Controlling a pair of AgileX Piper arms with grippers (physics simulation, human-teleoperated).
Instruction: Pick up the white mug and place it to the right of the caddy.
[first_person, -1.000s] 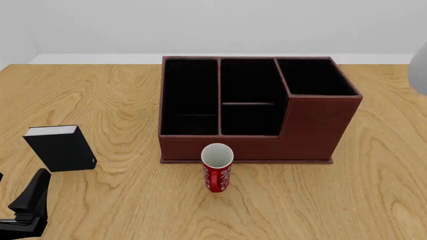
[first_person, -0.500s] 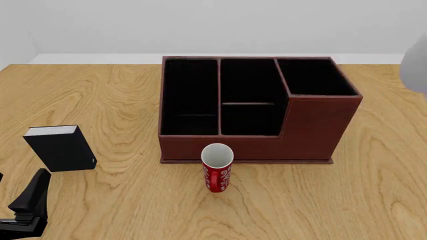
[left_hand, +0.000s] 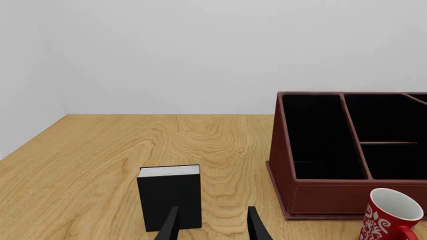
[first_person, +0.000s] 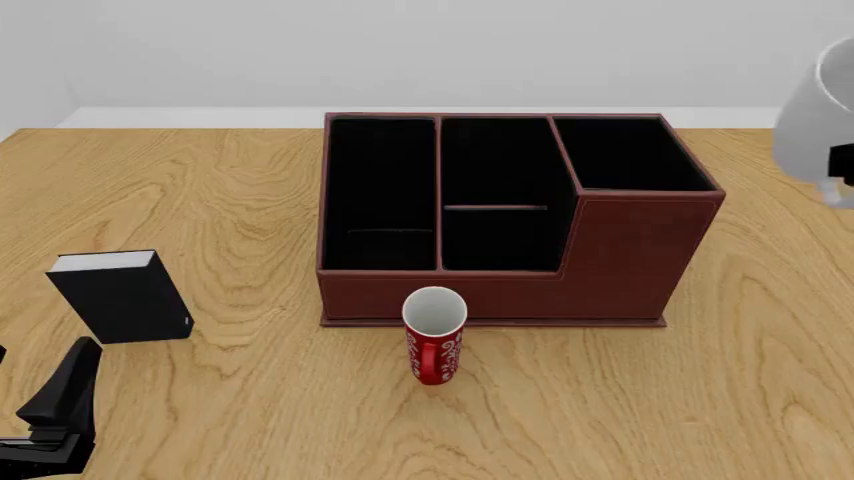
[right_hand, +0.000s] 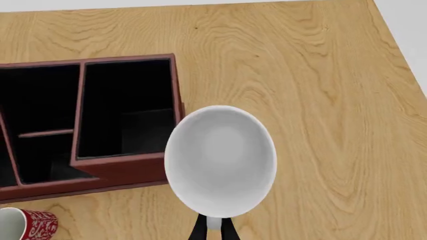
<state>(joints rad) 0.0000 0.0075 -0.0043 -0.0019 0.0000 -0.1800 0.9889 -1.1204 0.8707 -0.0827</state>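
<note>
Wooden table (first_person: 200, 180): caddy (first_person: 627, 260) at centre, red cup (first_person: 434, 348) touching-close at its 6 o'clock, black box (first_person: 123, 297) standing at 8 o'clock.

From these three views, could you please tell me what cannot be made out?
- White mug: front view, cut off by the right edge; handle unseen.
- Caddy: left wrist view, right end cut off.
- Red cup: right wrist view, cut by the corner.
</note>
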